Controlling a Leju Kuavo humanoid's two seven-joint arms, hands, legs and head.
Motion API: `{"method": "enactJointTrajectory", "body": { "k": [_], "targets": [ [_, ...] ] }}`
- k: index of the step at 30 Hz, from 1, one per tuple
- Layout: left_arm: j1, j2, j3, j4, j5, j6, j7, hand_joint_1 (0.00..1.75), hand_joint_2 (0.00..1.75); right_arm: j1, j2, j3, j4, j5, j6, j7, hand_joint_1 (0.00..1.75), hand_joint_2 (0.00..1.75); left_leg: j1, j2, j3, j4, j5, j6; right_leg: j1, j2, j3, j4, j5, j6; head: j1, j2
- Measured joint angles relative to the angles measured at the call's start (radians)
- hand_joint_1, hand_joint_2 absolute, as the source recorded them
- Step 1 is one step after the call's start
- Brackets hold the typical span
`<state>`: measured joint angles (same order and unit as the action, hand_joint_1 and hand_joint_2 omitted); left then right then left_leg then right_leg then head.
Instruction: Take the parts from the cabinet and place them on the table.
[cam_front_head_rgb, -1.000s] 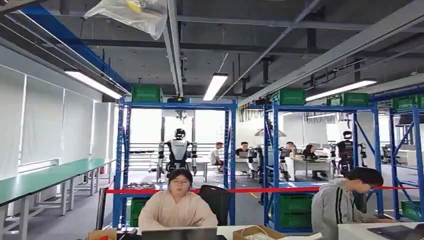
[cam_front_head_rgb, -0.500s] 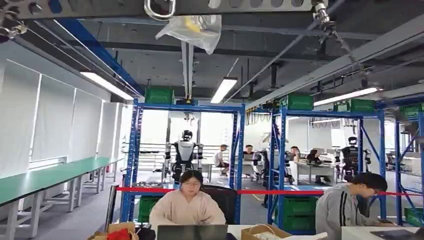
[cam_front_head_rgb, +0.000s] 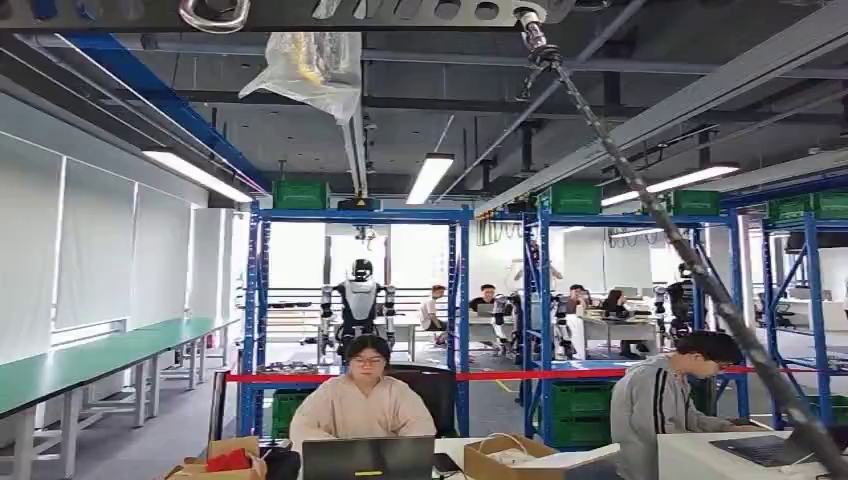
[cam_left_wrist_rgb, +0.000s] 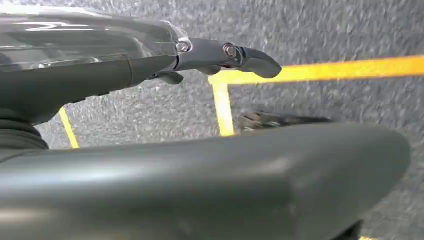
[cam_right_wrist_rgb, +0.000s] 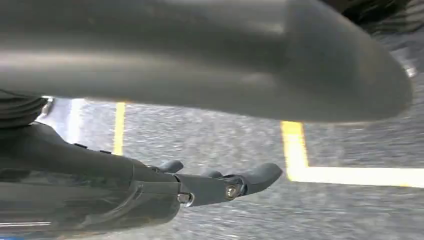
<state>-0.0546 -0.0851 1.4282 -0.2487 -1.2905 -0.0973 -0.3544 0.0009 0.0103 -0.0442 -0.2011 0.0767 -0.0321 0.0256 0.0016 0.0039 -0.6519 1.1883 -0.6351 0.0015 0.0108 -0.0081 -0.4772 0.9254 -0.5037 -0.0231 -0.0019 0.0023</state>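
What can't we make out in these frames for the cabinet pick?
- Parts: too small to tell on the blue racks, head view.
- Table: cut off by the head view's lower edge.
- Left hand, right hand: the thumb covers most of each wrist view; nothing visibly held.

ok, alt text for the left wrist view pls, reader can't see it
The robot's left hand hangs over a grey speckled floor marked with yellow tape lines, holding nothing. A thick grey thumb fills the foreground, with a darker finger extended beyond it.
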Motion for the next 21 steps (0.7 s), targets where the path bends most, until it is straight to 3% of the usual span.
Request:
{"method": "enactJointTrajectory", "body": {
  "k": [1, 6, 7, 8, 9, 11, 12, 13, 15, 16, 17, 18, 19, 20, 21],
  "targets": [
    [-0.001, 0.000, -0.001, 0.000, -0.001, 0.000, 0.000, 0.00, 0.00, -0.001, 0.002, -0.003, 0.003, 0.000, 0.001, 0.000, 0.00, 0.00, 0.000, 0.000, -0.008, 0.052, -0.022, 0.000, 0.002, -0.002, -0.011, 0.003, 0.006, -0.001, 0.000, 0.000],
    [-0.001, 0.000, -0.002, 0.000, -0.001, 0.000, 0.000, 0.00, 0.00, -0.001, 0.002, -0.003, 0.003, -0.001, 0.001, 0.000, 0.00, 0.00, 0.000, 0.000, -0.009, 0.059, -0.024, 0.000, 0.002, -0.002, -0.013, 0.004, 0.007, -0.001, 0.000, 0.000],
    [-0.002, 0.000, -0.003, 0.000, -0.002, 0.000, -0.001, 0.00, 0.00, -0.003, 0.003, -0.007, 0.005, -0.001, 0.002, -0.003, 0.00, 0.00, 0.000, 0.000, -0.010, 0.100, -0.023, 0.000, 0.004, -0.003, -0.026, 0.010, 0.014, -0.001, 0.000, 0.000],
    [-0.003, 0.001, -0.008, 0.000, -0.002, 0.000, -0.002, 0.00, 0.00, -0.008, 0.008, -0.013, 0.008, -0.003, 0.012, -0.021, 0.00, 0.00, -0.002, 0.000, 0.099, -0.005, 0.087, 0.005, 0.006, -0.002, -0.086, 0.042, 0.034, 0.002, 0.000, 0.000],
    [-0.011, 0.001, -0.009, 0.000, -0.002, 0.000, -0.005, 0.00, 0.00, -0.013, 0.012, -0.018, 0.010, -0.004, 0.019, -0.029, 0.00, 0.00, -0.004, -0.001, 0.235, -0.224, 0.056, 0.018, 0.011, -0.003, -0.122, 0.072, 0.048, 0.015, 0.000, 0.000],
    [-0.012, 0.001, -0.010, 0.000, -0.002, 0.000, -0.006, 0.00, 0.00, -0.015, 0.012, -0.019, 0.013, -0.004, 0.021, -0.030, 0.00, 0.00, -0.007, -0.001, 0.220, -0.223, 0.056, 0.020, 0.010, -0.004, -0.134, 0.074, 0.067, 0.025, 0.000, 0.000],
    [-0.008, 0.000, -0.010, 0.000, -0.002, 0.000, -0.006, 0.00, 0.00, -0.013, 0.012, -0.020, 0.014, -0.003, 0.021, -0.031, 0.00, 0.00, -0.003, -0.001, 0.211, -0.223, 0.066, 0.031, 0.013, -0.001, -0.139, 0.074, 0.078, 0.032, 0.000, 0.000],
    [-0.008, 0.000, -0.010, 0.001, -0.001, 0.000, -0.006, 0.00, 0.00, -0.017, 0.012, -0.023, 0.018, -0.003, 0.021, -0.031, 0.00, 0.00, 0.002, 0.004, 0.203, -0.224, 0.075, 0.039, 0.009, 0.001, -0.144, 0.080, 0.060, 0.040, 0.000, 0.000],
    [-0.009, 0.002, -0.010, 0.001, 0.001, 0.000, -0.008, 0.00, 0.00, -0.014, 0.012, -0.024, 0.019, -0.002, 0.021, -0.031, 0.00, 0.00, 0.001, 0.006, 0.183, -0.224, 0.095, 0.052, 0.002, 0.004, -0.167, 0.164, -0.049, 0.053, 0.000, 0.000],
    [-0.009, 0.002, -0.010, 0.001, 0.002, 0.000, -0.010, 0.00, 0.00, -0.014, 0.012, -0.024, 0.020, 0.000, 0.021, -0.031, 0.00, 0.00, -0.001, 0.006, 0.171, -0.223, 0.106, 0.053, -0.002, 0.004, -0.186, 0.241, -0.107, 0.057, 0.000, 0.000],
    [-0.008, 0.002, -0.010, 0.001, 0.002, 0.000, -0.010, 0.00, 0.00, -0.014, 0.013, -0.024, 0.020, 0.002, 0.021, -0.031, 0.00, 0.00, -0.002, 0.006, 0.159, -0.222, 0.114, 0.054, -0.005, 0.004, -0.201, 0.313, -0.144, 0.060, 0.000, 0.000],
    [-0.008, 0.002, -0.010, 0.001, 0.002, 0.000, -0.012, 0.00, 0.00, -0.014, 0.013, -0.024, 0.020, 0.004, 0.021, -0.031, 0.00, 0.00, -0.003, 0.008, 0.145, -0.219, 0.123, 0.053, -0.007, 0.004, -0.205, 0.366, -0.152, 0.062, 0.000, 0.000],
    [-0.008, 0.002, -0.010, 0.001, 0.002, 0.000, -0.012, 0.00, 0.00, -0.014, 0.013, -0.024, 0.020, 0.005, 0.021, -0.030, 0.00, 0.00, -0.004, 0.009, 0.131, -0.216, 0.130, 0.052, -0.008, 0.004, -0.192, 0.375, -0.136, 0.062, 0.000, 0.000],
    [-0.009, 0.002, -0.010, 0.001, 0.003, 0.000, -0.012, 0.00, 0.00, -0.014, 0.014, -0.024, 0.020, 0.005, 0.021, -0.030, 0.00, 0.00, -0.005, 0.009, 0.119, -0.213, 0.137, 0.052, -0.008, 0.004, -0.160, 0.345, -0.105, 0.061, 0.000, 0.000],
    [-0.009, 0.002, -0.010, 0.001, 0.003, 0.000, -0.012, 0.00, 0.00, -0.015, 0.014, -0.024, 0.020, 0.007, 0.021, -0.030, 0.00, 0.00, -0.007, 0.009, 0.108, -0.211, 0.145, 0.051, -0.007, 0.005, -0.103, 0.269, -0.068, 0.055, 0.000, 0.000]
  ]
}}
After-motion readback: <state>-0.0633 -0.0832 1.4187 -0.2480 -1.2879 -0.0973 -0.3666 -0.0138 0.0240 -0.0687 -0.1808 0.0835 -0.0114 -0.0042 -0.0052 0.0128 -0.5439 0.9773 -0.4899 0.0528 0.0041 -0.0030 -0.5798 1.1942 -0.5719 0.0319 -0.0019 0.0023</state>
